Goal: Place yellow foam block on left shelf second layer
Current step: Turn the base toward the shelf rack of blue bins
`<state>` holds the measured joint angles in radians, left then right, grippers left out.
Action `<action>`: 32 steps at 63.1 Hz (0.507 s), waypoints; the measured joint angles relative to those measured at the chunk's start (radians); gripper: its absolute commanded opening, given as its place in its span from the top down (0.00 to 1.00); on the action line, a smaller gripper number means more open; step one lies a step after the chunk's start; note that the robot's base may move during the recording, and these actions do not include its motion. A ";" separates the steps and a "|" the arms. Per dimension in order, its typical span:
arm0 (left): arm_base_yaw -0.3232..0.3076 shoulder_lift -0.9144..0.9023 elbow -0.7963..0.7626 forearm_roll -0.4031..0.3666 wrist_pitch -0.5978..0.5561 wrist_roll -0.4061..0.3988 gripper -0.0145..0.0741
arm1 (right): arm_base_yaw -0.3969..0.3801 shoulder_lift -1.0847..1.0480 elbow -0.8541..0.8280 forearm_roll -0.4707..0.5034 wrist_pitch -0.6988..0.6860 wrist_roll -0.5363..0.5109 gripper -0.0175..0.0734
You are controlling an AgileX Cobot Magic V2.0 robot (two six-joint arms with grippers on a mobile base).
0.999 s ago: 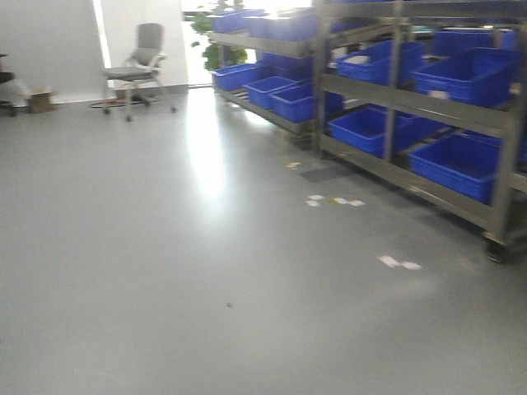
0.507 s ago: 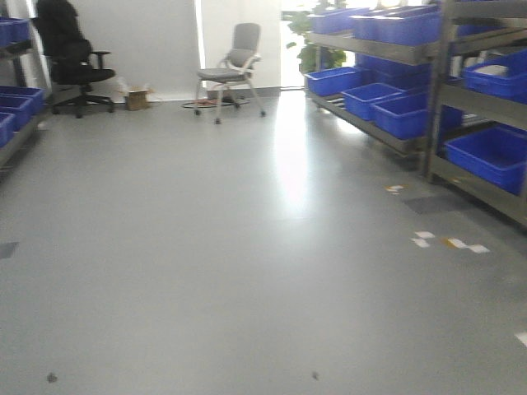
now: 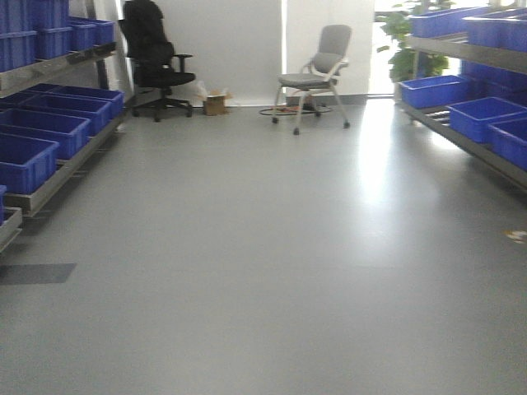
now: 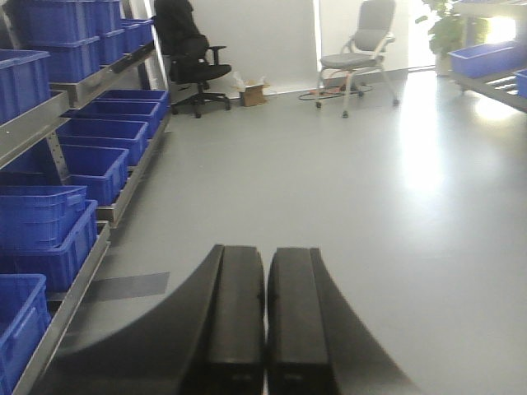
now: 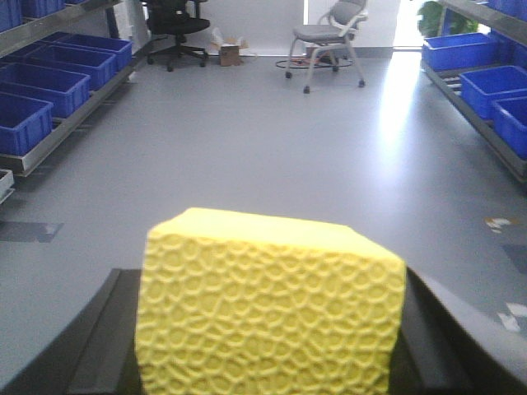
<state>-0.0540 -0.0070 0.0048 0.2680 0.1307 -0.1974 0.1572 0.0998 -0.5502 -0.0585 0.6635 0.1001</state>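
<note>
- The step in hand looked like the carry: the base faced down an open aisle of grey floor (image 3: 263,271), with the block not yet at any tier.
- The yellow foam block (image 5: 272,304) sat clamped in the right end effector (image 5: 272,350), whose dark fingers (image 5: 103,337) pressed on either side of it. It filled the lower half of the right wrist view, well apart from both racks.
- The left end effector (image 4: 265,321) held nothing, its two black jaws drawn together with only a thin seam between them.
- The left shelf (image 3: 66,171) ran along the left edge of the aisle, and an upper steel rail (image 3: 49,67) showed above it. I could not tell for certain from these views which tier counted as the second layer.
- The next move probably called for turning the base toward that rack and closing in. The right arm would then have to lift the block to the chosen tier and find a free spot among the bins.
- Blue bins (image 3: 41,132) lined the left tiers closely, and more blue bins (image 3: 486,115) stood on the rack opposite. Those whose insides were visible showed no contents; the rest were seen only from the side.
</note>
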 measured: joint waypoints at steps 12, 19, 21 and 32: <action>0.000 0.000 0.000 0.000 0.000 0.000 0.68 | 0.000 0.000 0.000 0.000 0.000 0.000 0.43; 0.000 0.000 0.000 0.000 0.000 0.000 0.68 | 0.000 0.000 0.000 0.000 0.000 0.000 0.43; 0.000 0.000 0.000 0.000 0.000 0.000 0.68 | 0.000 0.000 0.000 0.000 0.000 0.000 0.43; 0.000 0.000 0.000 0.000 0.000 0.000 0.68 | 0.000 0.000 0.000 0.000 0.000 0.000 0.43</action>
<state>-0.0540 -0.0070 0.0048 0.2680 0.1307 -0.1974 0.1572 0.0998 -0.5502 -0.0585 0.6635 0.1001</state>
